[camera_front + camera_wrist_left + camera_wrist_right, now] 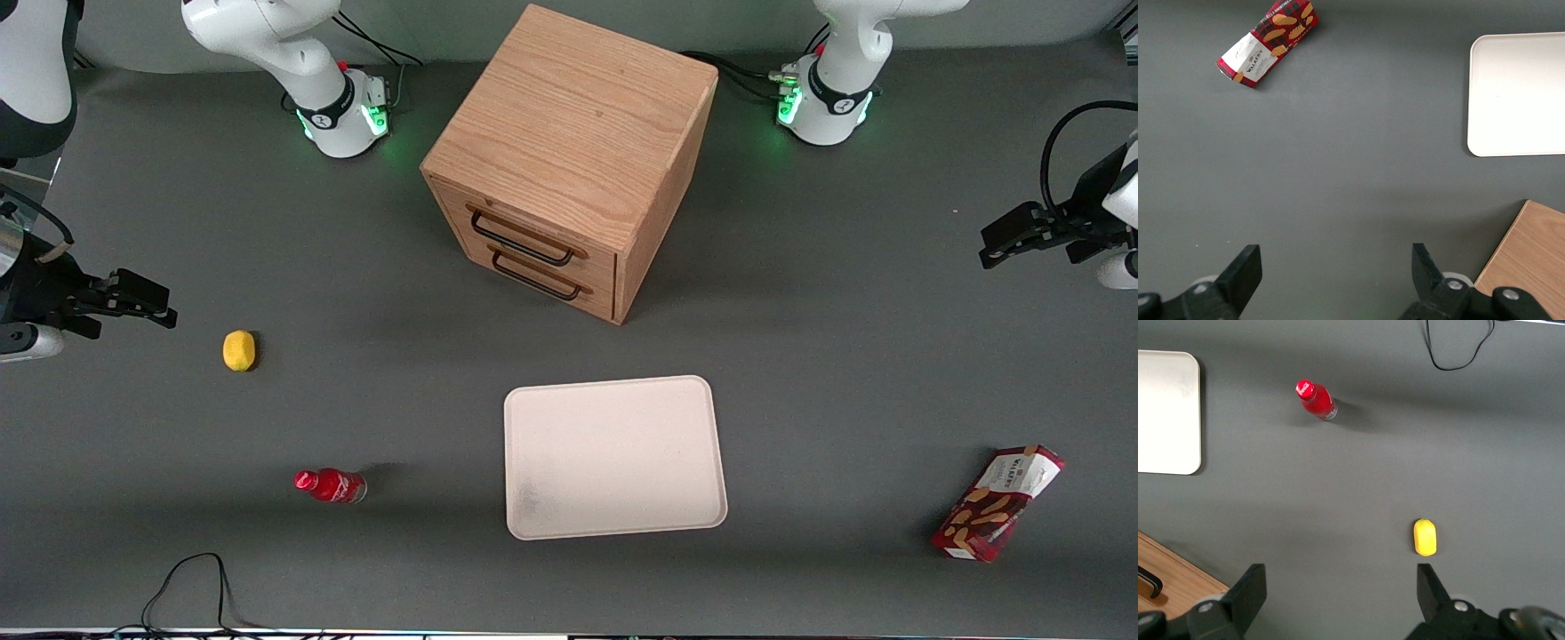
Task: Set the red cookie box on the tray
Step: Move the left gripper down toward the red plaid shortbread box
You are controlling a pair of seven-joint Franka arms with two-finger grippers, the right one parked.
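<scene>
The slim dark-red cardboard cookie box [997,504] printed with tan biscuits lies flat on the grey table top [845,356], well toward the working arm's end and near the front camera's edge, turned at a slant with its white panel at one end. The large pale cream rectangular tray [613,456] with rounded corners sits well apart from it, in front of the oak two-drawer cabinet [569,160], and nothing lies on it yet. The left arm's black two-finger gripper [1009,238] hangs in the air at that same end of the table, farther from the front camera than the box; from its wrist view the fingers [1241,270] stand wide apart with only bare table between them, holding nothing. So the job to my eye is only at the approach. To do it well, the arm should travel toward the front edge until it is over the box's middle, and turn the wrist so the fingers close across the narrow width, not along the slanted length. Come straight down, pinch gently since cardboard will crush, then lift clear before carrying it sideways to the tray. A small red bottle [331,485] and a yellow lemon [238,350] lie toward the parked arm's end, out of the way.
</scene>
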